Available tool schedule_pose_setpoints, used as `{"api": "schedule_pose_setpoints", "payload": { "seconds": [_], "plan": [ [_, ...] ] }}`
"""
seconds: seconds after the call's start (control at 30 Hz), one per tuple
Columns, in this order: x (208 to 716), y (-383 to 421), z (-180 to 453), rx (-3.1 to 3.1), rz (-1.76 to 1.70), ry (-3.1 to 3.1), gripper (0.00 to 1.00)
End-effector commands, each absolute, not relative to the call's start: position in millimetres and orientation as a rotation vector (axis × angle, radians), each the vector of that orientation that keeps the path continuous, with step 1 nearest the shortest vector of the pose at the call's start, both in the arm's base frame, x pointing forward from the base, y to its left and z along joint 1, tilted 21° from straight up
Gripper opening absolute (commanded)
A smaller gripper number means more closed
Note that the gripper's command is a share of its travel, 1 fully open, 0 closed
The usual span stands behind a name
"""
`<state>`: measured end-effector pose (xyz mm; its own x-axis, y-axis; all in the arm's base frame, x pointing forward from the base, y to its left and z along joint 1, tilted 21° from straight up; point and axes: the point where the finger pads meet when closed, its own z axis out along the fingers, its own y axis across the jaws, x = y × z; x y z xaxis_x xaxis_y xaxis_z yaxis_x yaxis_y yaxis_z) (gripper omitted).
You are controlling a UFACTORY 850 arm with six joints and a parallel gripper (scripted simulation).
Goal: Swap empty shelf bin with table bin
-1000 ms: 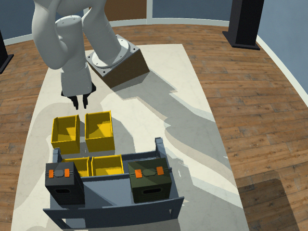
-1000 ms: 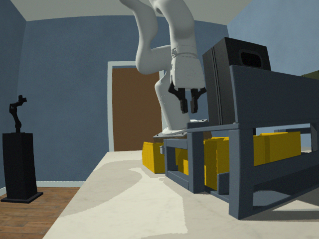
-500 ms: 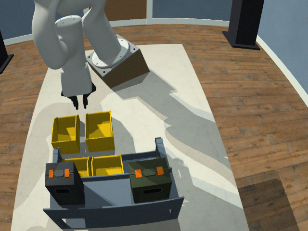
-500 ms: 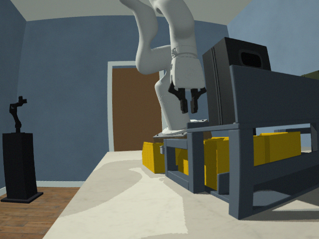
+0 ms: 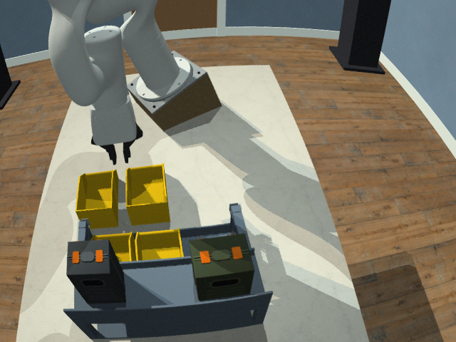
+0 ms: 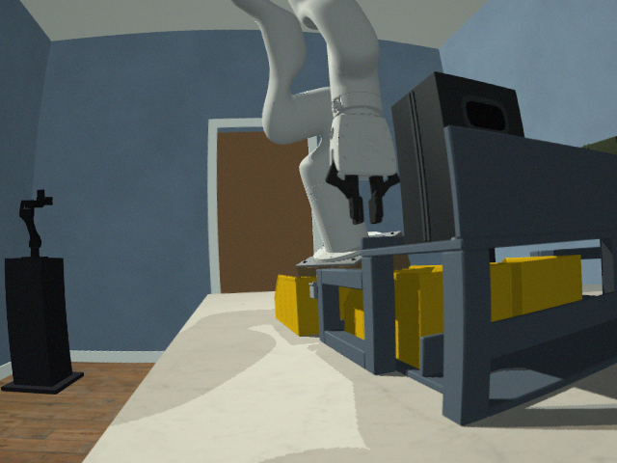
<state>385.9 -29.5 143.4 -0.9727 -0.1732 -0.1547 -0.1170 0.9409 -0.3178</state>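
Note:
Two yellow open bins stand side by side in front of the grey shelf (image 5: 165, 279), a left one (image 5: 97, 200) and a right one (image 5: 146, 194). I cannot tell whether they rest on the table or on a low front tier. Two more yellow bins (image 5: 114, 246) (image 5: 159, 244) sit in the shelf with their rear ends under the top board. I see no parts in any bin. My gripper (image 5: 120, 159) points down, partly open and empty, high above the far ends of the two front bins, over the gap between them. In the side view my gripper (image 6: 365, 216) hangs above the level of the shelf's top board.
A black case (image 5: 93, 270) and a green case (image 5: 222, 265) stand on the shelf's top board. The robot base (image 5: 172, 92) sits on the table behind the bins. A black pedestal (image 6: 37, 318) stands on the floor, off the table.

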Motion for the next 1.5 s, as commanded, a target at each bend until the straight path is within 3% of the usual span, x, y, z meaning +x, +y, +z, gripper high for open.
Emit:
{"api": "schedule_pose_setpoints", "payload": {
  "seconds": [0.0, 1.47],
  "plan": [
    [387.7, -31.1, 138.1, -0.22, -0.461, 2.913, 0.26],
    [399.3, -46.8, 84.6, -0.22, -0.461, 2.913, 0.26]
  ]
}}
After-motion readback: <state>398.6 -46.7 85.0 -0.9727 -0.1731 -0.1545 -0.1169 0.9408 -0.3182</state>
